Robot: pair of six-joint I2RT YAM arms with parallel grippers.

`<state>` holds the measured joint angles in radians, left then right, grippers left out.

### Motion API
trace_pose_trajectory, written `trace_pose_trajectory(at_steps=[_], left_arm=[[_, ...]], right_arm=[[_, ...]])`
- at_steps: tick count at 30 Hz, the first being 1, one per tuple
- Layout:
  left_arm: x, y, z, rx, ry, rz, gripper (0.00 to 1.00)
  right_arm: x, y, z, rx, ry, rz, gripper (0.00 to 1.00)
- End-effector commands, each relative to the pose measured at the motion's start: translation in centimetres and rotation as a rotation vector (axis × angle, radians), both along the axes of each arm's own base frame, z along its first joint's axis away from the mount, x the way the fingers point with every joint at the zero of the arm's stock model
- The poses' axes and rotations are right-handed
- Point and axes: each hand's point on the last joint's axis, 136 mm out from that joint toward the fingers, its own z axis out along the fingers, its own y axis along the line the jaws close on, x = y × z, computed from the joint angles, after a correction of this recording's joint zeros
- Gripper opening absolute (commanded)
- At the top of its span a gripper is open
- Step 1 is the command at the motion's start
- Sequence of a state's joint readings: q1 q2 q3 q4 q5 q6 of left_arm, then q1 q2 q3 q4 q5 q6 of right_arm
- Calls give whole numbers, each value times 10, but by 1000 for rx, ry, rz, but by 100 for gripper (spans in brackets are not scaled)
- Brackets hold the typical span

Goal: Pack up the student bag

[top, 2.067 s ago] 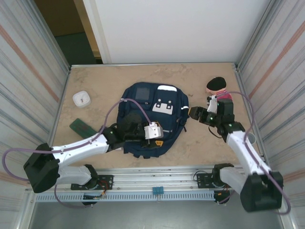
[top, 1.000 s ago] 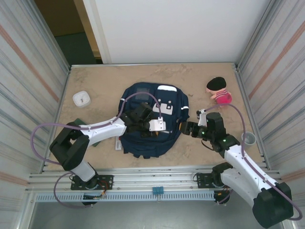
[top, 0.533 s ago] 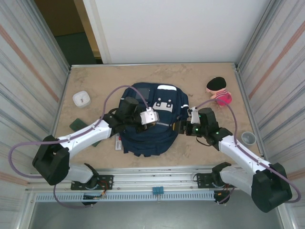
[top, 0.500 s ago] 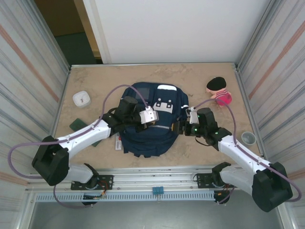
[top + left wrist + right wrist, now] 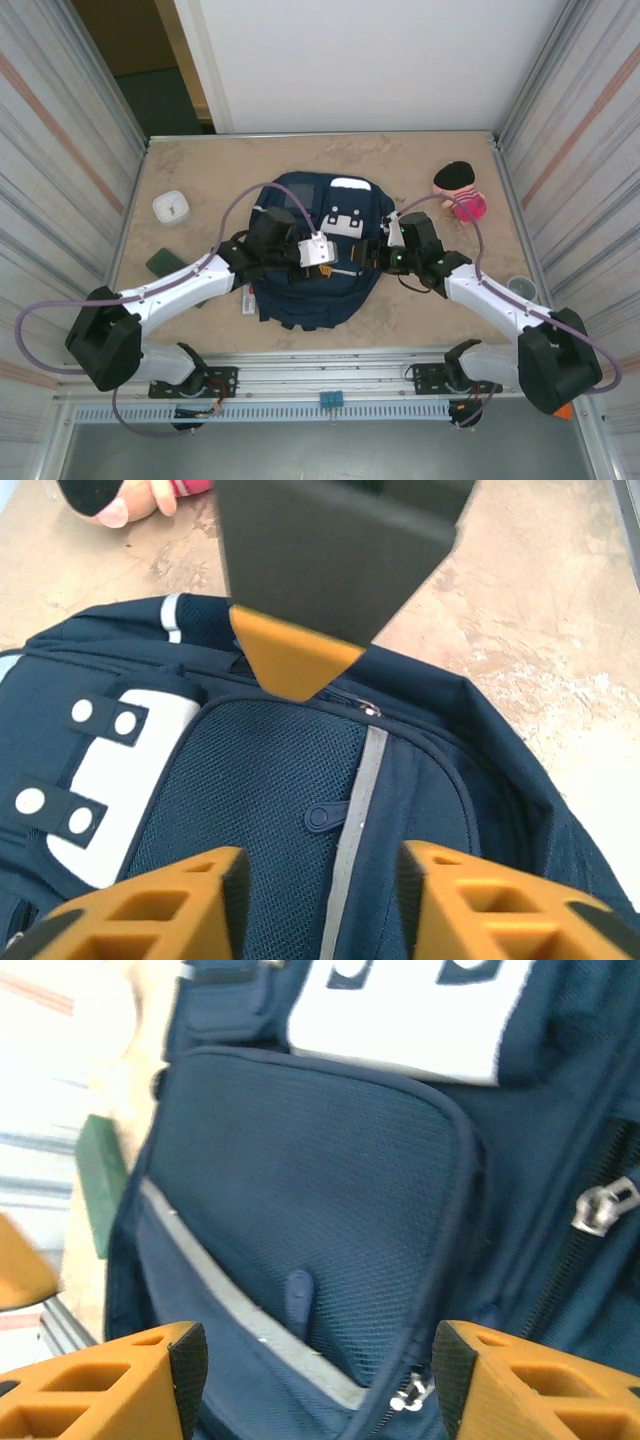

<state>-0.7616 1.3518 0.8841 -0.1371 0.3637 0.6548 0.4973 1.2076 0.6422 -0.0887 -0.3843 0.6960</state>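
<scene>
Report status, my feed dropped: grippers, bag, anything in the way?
Left gripper open, over navy blue fabric backpack. Right gripper open, facing its mesh pocket. Pink plush toy lies apart.

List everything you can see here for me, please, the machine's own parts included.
backpack: 1, navy blue with white patch and stripes, middle of the table
soft toy: 1, pink with a black top, far right, apart from the backpack
tub: 1, white, far left
flat case: 1, dark green, left of the backpack, partly under the left arm
cup: 1, grey, right edge
table: 1, beige
left gripper: 1, orange fingers, open over the backpack's front
right gripper: 1, orange fingers, open over the backpack's front
</scene>
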Motion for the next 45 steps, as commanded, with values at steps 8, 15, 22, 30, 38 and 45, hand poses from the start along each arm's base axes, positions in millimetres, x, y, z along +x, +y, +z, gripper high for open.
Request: trace_pose_trajectory(at_steps=[8,15,22,30,38,45], left_arm=[[-1,19,-31,108,-18,34,60],[-5,22,-35,124,-29,20,61],[-17,20,-40,135,-47,-40,73],[10,18,-35,155,-190,77,81],[21,9,-19,81,-223,99,13],[0,24,21,-128,-23,-15,0]], right_arm=[[11,13,-33,-57,177,-73,59],[24,21,-36,-64,171,-62,20],[27,22,21,3,61,-49,1],[27,27,56,76,22,-30,0],[21,25,76,116,-38,4,7],[20,-22,66,32,-200,22,53]])
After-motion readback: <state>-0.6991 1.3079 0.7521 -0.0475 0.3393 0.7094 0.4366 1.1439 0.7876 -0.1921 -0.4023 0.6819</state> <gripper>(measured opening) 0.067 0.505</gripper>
